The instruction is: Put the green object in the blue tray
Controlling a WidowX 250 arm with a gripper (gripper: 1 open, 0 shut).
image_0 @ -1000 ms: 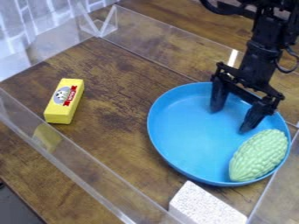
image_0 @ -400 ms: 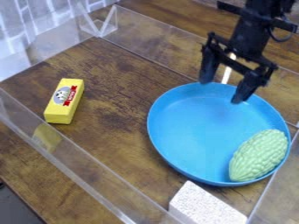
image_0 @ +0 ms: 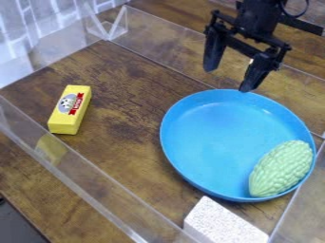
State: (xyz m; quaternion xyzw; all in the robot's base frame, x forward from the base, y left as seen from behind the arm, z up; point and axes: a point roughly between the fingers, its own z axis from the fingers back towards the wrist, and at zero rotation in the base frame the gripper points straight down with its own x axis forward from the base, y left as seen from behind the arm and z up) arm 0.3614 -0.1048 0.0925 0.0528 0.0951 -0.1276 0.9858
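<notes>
The pale green bumpy object [image_0: 282,168] lies inside the blue tray [image_0: 210,142], at its right near rim. The tray is a large round shallow blue plate on the wooden table. My gripper [image_0: 231,69] hangs above the tray's far rim, up and to the left of the green object. Its two dark fingers [image_0: 256,75] are spread apart with nothing between them.
A yellow rectangular block [image_0: 68,108] lies on the table at the left. A white speckled sponge block [image_0: 226,224] sits at the front edge below the tray. Clear plastic walls [image_0: 76,185] fence the table at the front, left and back.
My gripper has risen and moved back and left, away from the green object, staying open. The green object stays in the tray.
</notes>
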